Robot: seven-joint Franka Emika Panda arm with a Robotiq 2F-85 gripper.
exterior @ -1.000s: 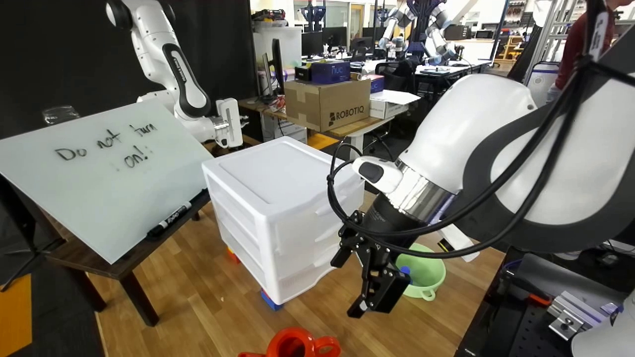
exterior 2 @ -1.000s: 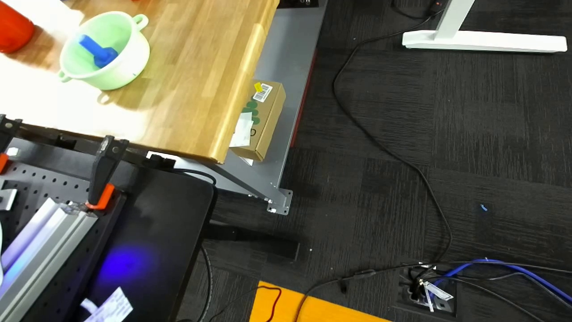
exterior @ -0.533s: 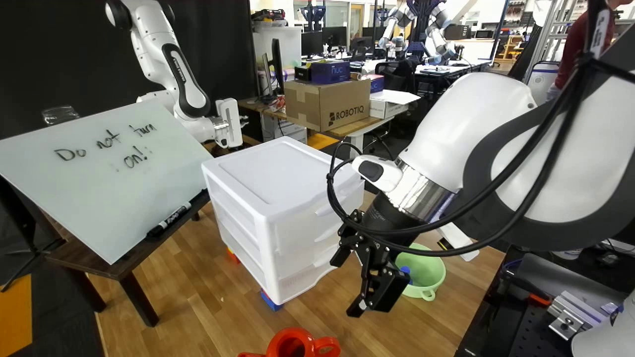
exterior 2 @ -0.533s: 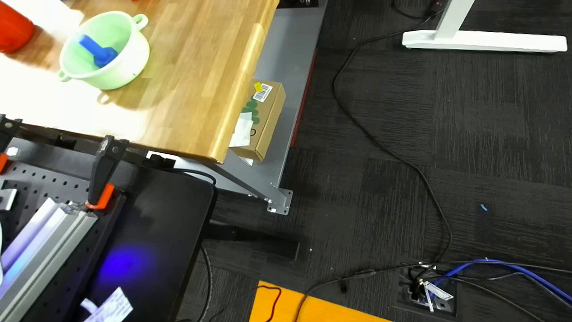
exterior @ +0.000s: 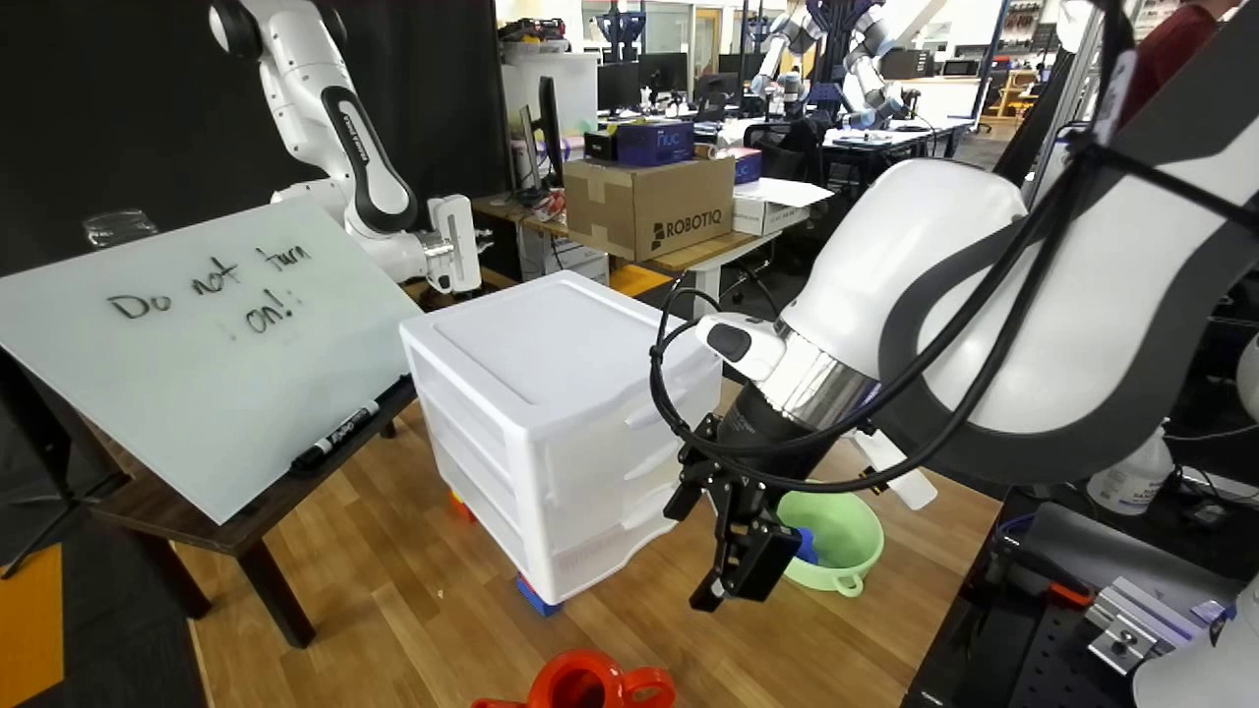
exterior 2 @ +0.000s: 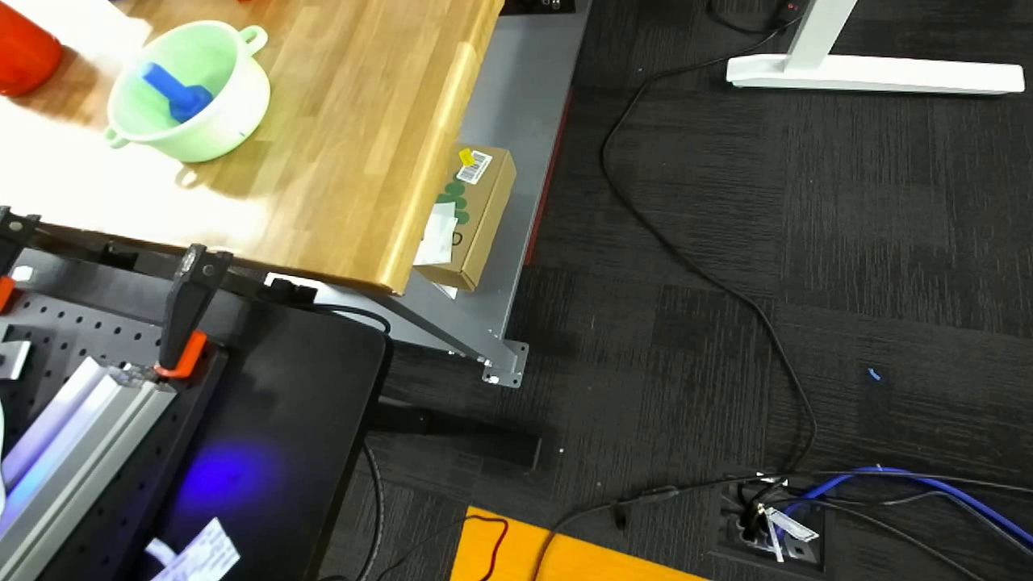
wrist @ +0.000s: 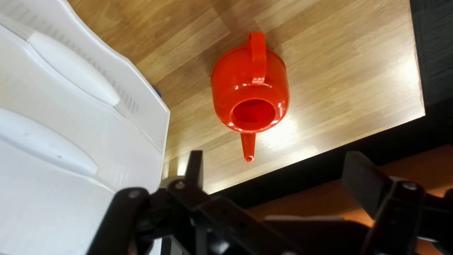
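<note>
1. A single red spouted pot (wrist: pixel 244 92) with one loop handle is set on a wooden table (exterior: pixel 384 570), well apart from the gripper (wrist: pixel 276 170); it is partly cut off at the bottom of an exterior view.

2. The gripper is seen unclenched above the tabletop, its two fingers (wrist: pixel 366 184) spread wide. One white drawer unit (exterior: pixel 561 344) is positioned near it; two pull handles are shown in the wrist view.

3. One pale green bowl (exterior 2: pixel 218 133), fitted with two handles, is placed on the same table, with one blue object (exterior 2: pixel 190 101) held inside.

4. "Do not turn on!" is handwritten in black on one whiteboard (exterior: pixel 226 393), propped at a slant on a dark wooden stand (exterior: pixel 157 511). One marker (exterior: pixel 334 436) is laid along its lower edge.

5. "ROBOTIQ" is printed on a cardboard box (exterior: pixel 649 206); "nuc" is marked on a blue box (exterior: pixel 656 143) stacked on top. The lettering on a second robot arm (exterior: pixel 369 162) cannot be read with certainty.

6. A barcoded carton (exterior 2: pixel 484 222) is stored on a gray shelf (exterior 2: pixel 520 89) above dark carpet (exterior 2: pixel 694 194). The second arm is backed by a black curtain (exterior: pixel 423 98).
</note>
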